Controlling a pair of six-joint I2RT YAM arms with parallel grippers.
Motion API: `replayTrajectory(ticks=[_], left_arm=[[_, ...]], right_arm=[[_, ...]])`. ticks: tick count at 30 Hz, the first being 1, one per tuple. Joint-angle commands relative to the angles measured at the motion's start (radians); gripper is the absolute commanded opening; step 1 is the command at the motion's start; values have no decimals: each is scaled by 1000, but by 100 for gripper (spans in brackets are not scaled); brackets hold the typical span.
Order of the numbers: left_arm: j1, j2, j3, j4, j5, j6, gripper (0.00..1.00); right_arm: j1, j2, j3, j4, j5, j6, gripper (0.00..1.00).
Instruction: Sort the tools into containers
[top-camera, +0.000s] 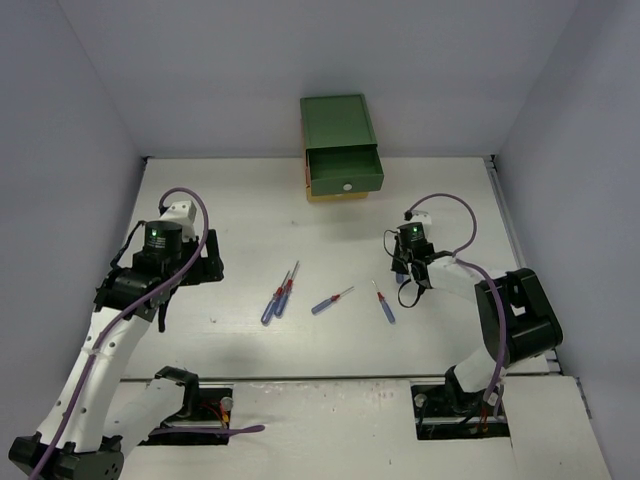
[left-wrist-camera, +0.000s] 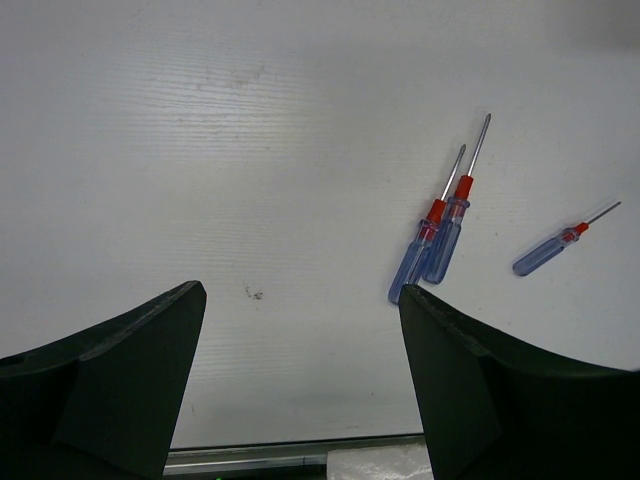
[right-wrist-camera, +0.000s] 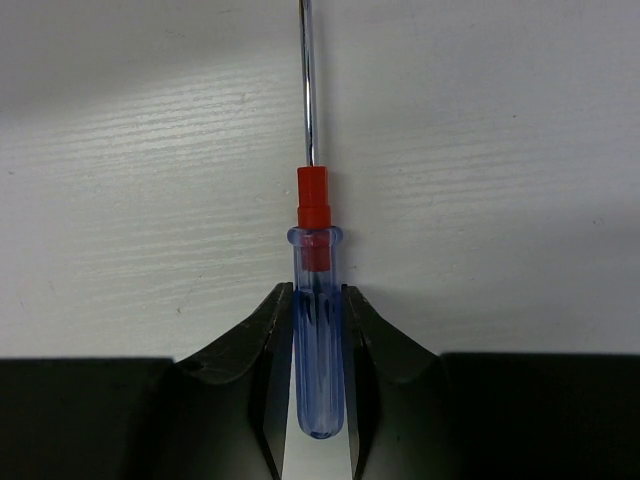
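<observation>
My right gripper is shut on the clear blue handle of a thin screwdriver with a red collar; its shaft points away over the table. In the top view this gripper is right of centre. Four more blue-and-red screwdrivers lie loose: a pair side by side, one and one. The cabinet stands at the back, its green top drawer pulled open, with yellow below. My left gripper is open and empty, left of the pair.
A third loose screwdriver shows at the right of the left wrist view. Grey walls enclose the white table on three sides. A metal rail runs just below my left fingers.
</observation>
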Motion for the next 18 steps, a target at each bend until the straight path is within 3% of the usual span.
replayTrajectory(ticks=[1,7,12,18], left_arm=[[0,18,21,23,-3,21,75],[0,25,33,22,-2,24,75],[0,36,42,24,-3,24,75],[0,43,50,23,-3,30,75]], right_arm=[[-12,-21,46,30,15,-26,0],[-10,-217,77,1,71,-80,0],[-10,-356,215,-40,56,-281,0],[-9,-284,467,-40,-155,-537,0]])
